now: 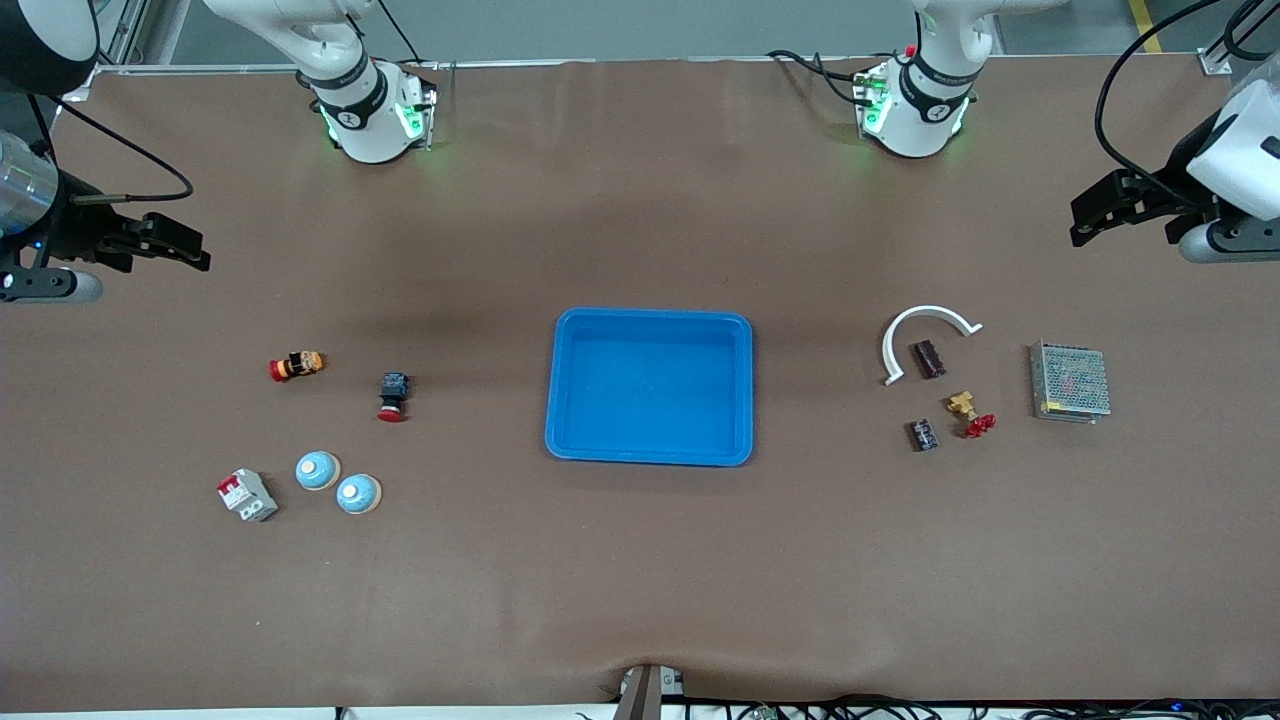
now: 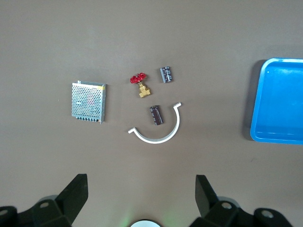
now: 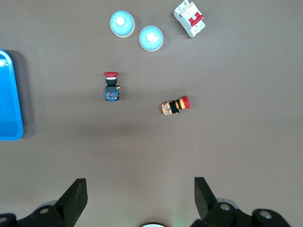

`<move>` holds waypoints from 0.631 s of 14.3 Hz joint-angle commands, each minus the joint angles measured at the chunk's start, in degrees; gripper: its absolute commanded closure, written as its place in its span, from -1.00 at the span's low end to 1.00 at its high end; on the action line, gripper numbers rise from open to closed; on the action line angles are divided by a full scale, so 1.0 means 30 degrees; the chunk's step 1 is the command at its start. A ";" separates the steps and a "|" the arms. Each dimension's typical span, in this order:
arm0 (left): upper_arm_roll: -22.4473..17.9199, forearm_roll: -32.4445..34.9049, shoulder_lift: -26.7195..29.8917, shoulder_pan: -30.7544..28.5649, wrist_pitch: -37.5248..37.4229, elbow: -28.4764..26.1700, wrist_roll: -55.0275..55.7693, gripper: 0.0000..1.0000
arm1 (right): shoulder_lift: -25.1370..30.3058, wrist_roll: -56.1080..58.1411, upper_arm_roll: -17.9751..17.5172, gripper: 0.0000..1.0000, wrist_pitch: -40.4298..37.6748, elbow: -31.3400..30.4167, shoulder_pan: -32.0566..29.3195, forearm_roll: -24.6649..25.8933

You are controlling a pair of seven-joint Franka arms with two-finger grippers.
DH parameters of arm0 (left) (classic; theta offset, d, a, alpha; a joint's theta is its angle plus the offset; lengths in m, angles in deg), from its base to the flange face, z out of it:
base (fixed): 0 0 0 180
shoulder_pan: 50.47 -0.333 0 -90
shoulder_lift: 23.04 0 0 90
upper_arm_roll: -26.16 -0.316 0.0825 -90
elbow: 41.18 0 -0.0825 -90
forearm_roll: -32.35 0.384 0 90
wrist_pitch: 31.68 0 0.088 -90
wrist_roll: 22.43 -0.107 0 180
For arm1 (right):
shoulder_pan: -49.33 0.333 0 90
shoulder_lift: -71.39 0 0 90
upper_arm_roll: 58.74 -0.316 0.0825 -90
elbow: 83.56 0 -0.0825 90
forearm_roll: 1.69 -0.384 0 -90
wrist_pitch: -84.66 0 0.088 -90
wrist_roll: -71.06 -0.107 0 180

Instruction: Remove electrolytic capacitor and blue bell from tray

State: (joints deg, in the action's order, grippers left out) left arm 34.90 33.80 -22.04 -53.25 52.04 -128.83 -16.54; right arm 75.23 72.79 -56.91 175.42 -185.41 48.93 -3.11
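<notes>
Two bells (image 1: 338, 483) dome-up, capacitor (image 1: 929, 359) lying flat.

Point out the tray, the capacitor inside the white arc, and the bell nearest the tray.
tray (image 1: 650, 323): front view, on its rim toward the robots.
capacitor (image 1: 929, 359): front view, middle of its dark body.
bell (image 1: 357, 493): front view, centre of its blue dome.

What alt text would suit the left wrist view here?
Open left gripper hovers over brown table above a curved white plastic bracket cupping one dark cylindrical capacitor; a second capacitor, red-handled brass valve, perforated metal box and blue plastic tray lie nearby.
</notes>
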 commanded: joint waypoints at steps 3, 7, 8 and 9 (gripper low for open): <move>-0.0040 -0.0132 -0.0306 0.0138 0.0071 0.0622 -0.0234 -1.00 | 0.0363 -0.0052 -0.0170 -1.00 0.0130 -0.0356 -0.0016 0.0412; -0.0040 -0.0161 -0.0277 0.0138 0.0071 0.0652 -0.0088 -1.00 | 0.0421 -0.0052 -0.0170 -1.00 0.0100 -0.0298 -0.0016 0.0499; -0.0040 -0.0190 -0.0277 0.0138 0.0071 0.0623 -0.0117 -1.00 | 0.0421 -0.0052 -0.0199 -1.00 0.0100 -0.0239 -0.0016 0.0616; -0.0040 -0.0248 -0.0277 0.0138 0.0071 0.0622 -0.0204 -1.00 | 0.0421 -0.0081 -0.0200 -1.00 0.0129 -0.0152 -0.0016 0.0646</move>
State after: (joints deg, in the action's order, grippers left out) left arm 34.90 33.80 -22.35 -53.08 52.36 -128.18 -16.54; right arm 75.24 72.80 -57.07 175.57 -185.40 48.97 -2.67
